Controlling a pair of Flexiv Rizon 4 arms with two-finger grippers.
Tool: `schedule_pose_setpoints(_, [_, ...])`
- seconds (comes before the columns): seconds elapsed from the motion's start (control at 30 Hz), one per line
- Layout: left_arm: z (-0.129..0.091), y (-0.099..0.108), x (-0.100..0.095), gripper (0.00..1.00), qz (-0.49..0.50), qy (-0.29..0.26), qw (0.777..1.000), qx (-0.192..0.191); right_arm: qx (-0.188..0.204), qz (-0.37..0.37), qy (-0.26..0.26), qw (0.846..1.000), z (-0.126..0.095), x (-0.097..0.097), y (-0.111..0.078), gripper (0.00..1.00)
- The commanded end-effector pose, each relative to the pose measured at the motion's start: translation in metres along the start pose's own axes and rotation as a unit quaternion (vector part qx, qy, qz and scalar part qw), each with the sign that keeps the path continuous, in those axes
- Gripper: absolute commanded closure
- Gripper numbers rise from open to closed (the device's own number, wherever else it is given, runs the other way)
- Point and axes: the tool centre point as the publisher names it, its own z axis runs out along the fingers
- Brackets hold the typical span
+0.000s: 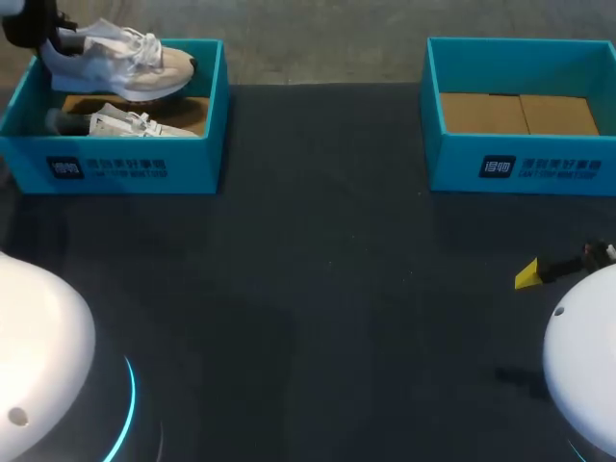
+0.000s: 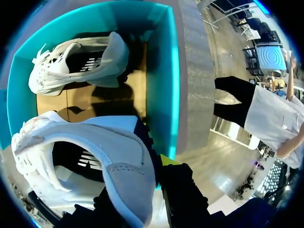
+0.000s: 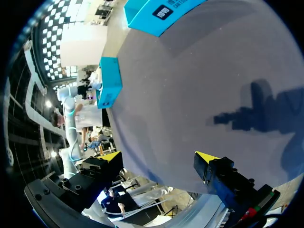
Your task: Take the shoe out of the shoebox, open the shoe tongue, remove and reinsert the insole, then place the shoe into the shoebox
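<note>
The bench point(image 1: 318, 289) is a dark, matte charcoal surface, pretty plain, with two teal boxes sitting along the top of the frame. Up in the upper left corner the left gripper point(image 1: 43, 34) is clamped on the heel of a white shoe point(image 1: 120, 63), holding it raised over the left shoebox point(image 1: 125, 171) with the toe pointing right. A second shoe point(image 1: 120, 123) stands upright on that box's brown cardboard floor. The right shoebox point(image 1: 520, 171), upper right, shows its cardboard floor. The right gripper point(image 3: 159, 157) hangs well above the bench at the right edge, fingers wide apart, and its shadow falls on the dark surface.
</note>
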Motion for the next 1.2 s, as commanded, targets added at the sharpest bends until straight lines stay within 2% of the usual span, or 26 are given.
schedule_pose_setpoints(0.03, [0.006,0.003,-0.002,1.00,0.002,0.002,1.000,0.003,-0.001,0.001,-0.002,1.000,0.000,0.001,-0.002,0.00])
schedule_pose_setpoints(0.73, [0.025,-0.002,-0.014,1.00,-0.002,0.002,1.000,0.007,-0.001,0.001,-0.002,1.000,0.000,0.001,-0.002,0.00])
schedule_pose_setpoints(1.2, [0.040,-0.005,-0.022,1.00,-0.003,0.008,1.000,0.023,-0.001,0.001,-0.002,1.000,0.000,0.001,-0.002,0.00])
